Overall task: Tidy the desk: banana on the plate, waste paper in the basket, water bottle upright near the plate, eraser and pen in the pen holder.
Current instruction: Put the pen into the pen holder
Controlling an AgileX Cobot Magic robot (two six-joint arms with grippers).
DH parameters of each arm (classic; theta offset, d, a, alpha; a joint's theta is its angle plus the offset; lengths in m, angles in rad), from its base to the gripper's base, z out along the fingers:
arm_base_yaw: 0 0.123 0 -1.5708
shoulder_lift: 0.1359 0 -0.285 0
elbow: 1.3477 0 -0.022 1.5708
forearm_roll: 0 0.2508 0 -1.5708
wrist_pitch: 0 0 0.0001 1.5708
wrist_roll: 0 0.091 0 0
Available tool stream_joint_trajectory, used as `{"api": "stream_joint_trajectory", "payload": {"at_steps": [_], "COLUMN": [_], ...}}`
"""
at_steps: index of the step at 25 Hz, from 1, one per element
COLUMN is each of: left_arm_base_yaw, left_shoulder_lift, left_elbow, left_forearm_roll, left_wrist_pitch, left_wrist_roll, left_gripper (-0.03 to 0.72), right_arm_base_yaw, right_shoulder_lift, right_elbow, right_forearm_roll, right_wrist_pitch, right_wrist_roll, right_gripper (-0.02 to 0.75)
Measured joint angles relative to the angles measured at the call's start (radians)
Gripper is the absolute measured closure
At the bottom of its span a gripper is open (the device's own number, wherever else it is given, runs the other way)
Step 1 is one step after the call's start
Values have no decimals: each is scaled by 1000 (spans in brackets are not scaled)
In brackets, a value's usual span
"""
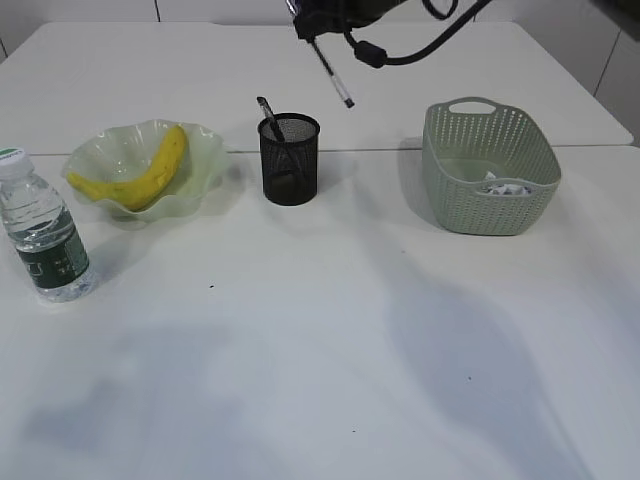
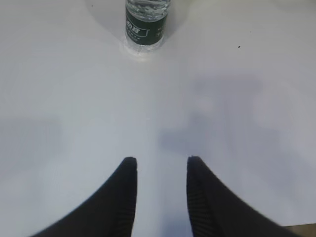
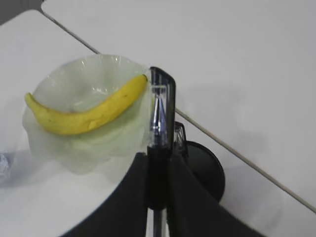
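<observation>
Exterior view: the right gripper (image 1: 318, 30) carries a slim black-and-clear pen (image 1: 334, 72) tilted, above and right of the black wire-mesh pen holder (image 1: 290, 158), which already holds one pen. Released here, it would likely miss the cup.

Left wrist view: left gripper (image 2: 161, 170) partly open, empty.

Right wrist view: jaws clamped on the pen.

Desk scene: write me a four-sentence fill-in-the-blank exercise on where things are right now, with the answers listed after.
1. The banana lies in the ___.
2. The right gripper is shut on a ___.
3. The waste paper sits inside the ___.
4. The water bottle stands ___ on the desk.

Answers: plate; pen; basket; upright
</observation>
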Motion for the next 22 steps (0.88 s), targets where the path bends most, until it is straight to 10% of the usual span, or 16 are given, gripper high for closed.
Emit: {"api": "stream_joint_trajectory", "payload": {"at_steps": [22], "left_arm_base_yaw": [0], "left_shoulder_lift": [0], "left_elbow": [0], "left_forearm_roll": [0], "left_wrist_pitch": [-63], "left_wrist_roll": [0], "left_gripper": [443], "right_arm_base_yaw": [0], "right_shoulder_lift": [201], "right_elbow": [2], "right_forearm_roll": [459], "right_wrist_pitch": [-410], "right_wrist_roll": [-307], "right_gripper": [696]}}
